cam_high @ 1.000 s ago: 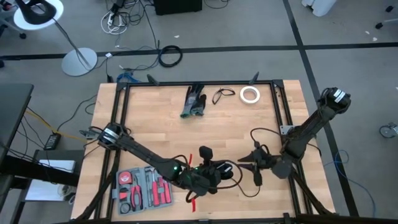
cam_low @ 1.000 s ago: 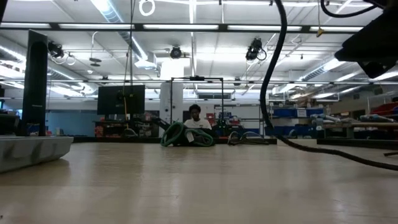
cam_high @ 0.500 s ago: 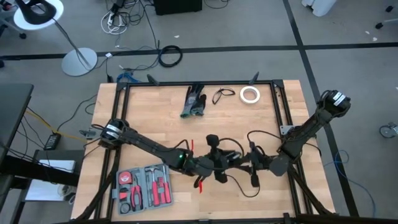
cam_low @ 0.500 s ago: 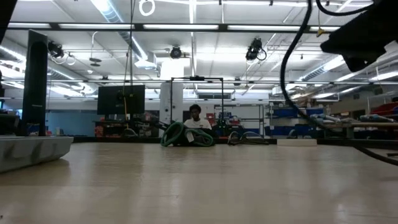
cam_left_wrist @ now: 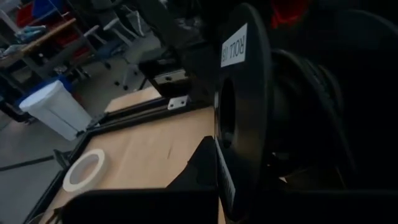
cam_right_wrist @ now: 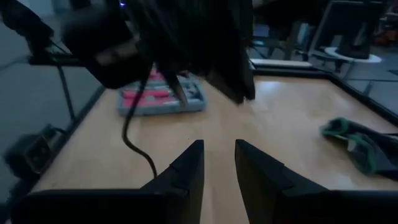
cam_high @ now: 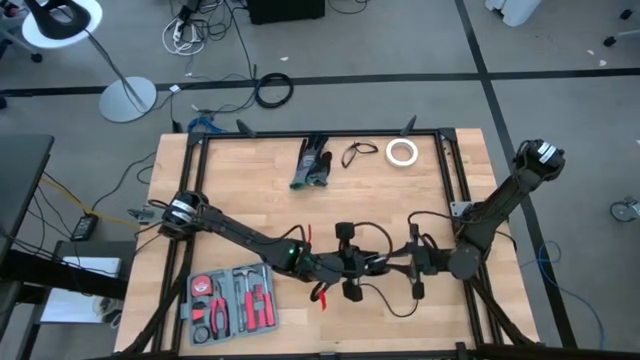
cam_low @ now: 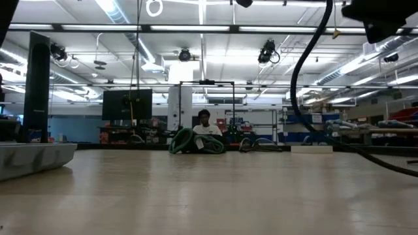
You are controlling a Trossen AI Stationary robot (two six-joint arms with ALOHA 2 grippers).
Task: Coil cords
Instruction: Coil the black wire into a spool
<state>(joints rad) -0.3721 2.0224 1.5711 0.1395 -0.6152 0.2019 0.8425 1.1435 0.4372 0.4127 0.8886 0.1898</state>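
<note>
A cord wound into a round bundle (cam_left_wrist: pixel 311 81) on a black reel with a labelled disc (cam_left_wrist: pixel 242 93) hangs above the table's near middle (cam_high: pixel 375 262). My left gripper (cam_high: pixel 352 265) is shut on it. My right gripper (cam_right_wrist: pixel 217 168) faces it from the right (cam_high: pixel 408 265); its fingers stand a little apart with nothing between them. The bundle's loose tail (cam_high: pixel 395 305) sags in a loop toward the near edge, and passes beside one right finger in the right wrist view (cam_right_wrist: pixel 134 143). A second cord, a small loose loop (cam_high: pixel 358 152), lies at the far edge. My left gripper has the reel's labelled disc by its rim (cam_left_wrist: pixel 225 177). One finger (cam_left_wrist: pixel 202 168) lies against the disc's outer face, and the reel hides the other. The fingers come nearly level from the table's left. The bundle is lifted clear of the table, its disc on edge.
A grey tool kit (cam_high: pixel 232 302) lies at the near left. Green-grey gloves (cam_high: pixel 313 162) and a white tape roll (cam_high: pixel 402 152) lie along the far edge. A black frame (cam_high: pixel 448 170) rims the table. A strand of cord hangs across the low view (cam_low: pixel 297 85).
My left gripper has carried the bundle toward the table's right and slightly toward the far edge, rolling as it went, and now stands close to the right gripper. My right gripper has risen a little and rolled. The hanging cord has swung with them.
</note>
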